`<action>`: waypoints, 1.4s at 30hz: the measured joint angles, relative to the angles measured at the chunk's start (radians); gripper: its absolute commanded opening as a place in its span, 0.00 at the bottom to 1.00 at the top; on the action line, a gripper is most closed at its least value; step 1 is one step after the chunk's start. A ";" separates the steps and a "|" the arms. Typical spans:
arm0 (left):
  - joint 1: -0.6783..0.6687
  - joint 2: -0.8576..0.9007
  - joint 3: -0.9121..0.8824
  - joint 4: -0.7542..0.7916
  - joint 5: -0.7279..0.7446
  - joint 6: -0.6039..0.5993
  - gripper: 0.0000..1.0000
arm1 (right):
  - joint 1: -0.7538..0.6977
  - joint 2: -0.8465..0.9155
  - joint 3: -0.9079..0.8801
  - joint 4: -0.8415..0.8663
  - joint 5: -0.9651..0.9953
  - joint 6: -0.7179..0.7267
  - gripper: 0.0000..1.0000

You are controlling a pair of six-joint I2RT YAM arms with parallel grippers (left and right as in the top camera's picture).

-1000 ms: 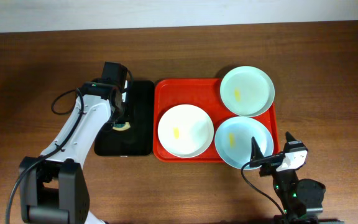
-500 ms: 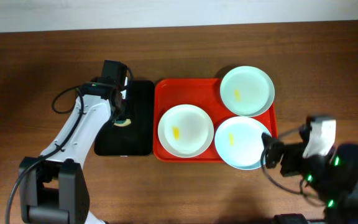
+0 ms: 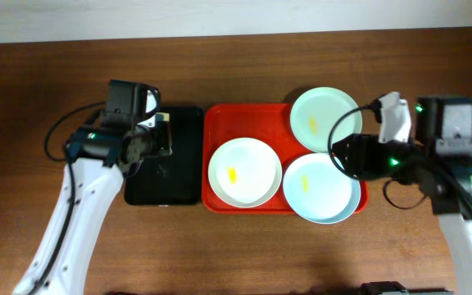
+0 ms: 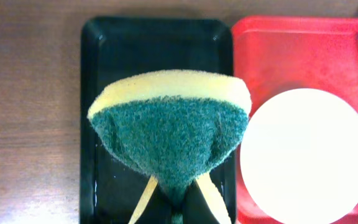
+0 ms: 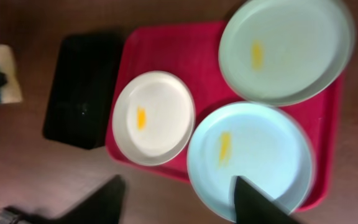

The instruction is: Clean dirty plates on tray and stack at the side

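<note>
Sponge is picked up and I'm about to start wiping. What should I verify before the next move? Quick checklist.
1. Sponge pinched in left gripper: ok.
2. White plate, upper blue-green plate and lower blue-green plate on red tray, smears showing: ok.
3. Right gripper open and empty: ok.
4. Sponge above a plate: not ok, it is over the black tray.
5. Blue-green plates apart from each other: cannot tell.

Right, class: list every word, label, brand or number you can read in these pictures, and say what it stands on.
None can be read.
The plates, red tray, black tray and sponge carry no writing.
The yellow smears are not signs.
</note>
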 measured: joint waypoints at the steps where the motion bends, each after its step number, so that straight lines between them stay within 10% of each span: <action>1: 0.000 -0.010 0.002 -0.002 0.002 0.000 0.00 | 0.016 0.023 0.000 -0.004 -0.005 0.005 0.39; 21: 0.000 0.025 0.002 -0.005 0.028 0.000 0.00 | 0.209 0.629 0.002 0.123 0.068 0.005 0.36; 27: 0.000 0.025 0.002 -0.005 0.028 0.000 0.00 | 0.209 0.701 0.002 0.210 0.079 -0.005 0.21; 42: 0.000 0.025 0.002 -0.005 0.028 0.000 0.00 | 0.269 0.724 -0.030 0.324 0.125 -0.013 0.28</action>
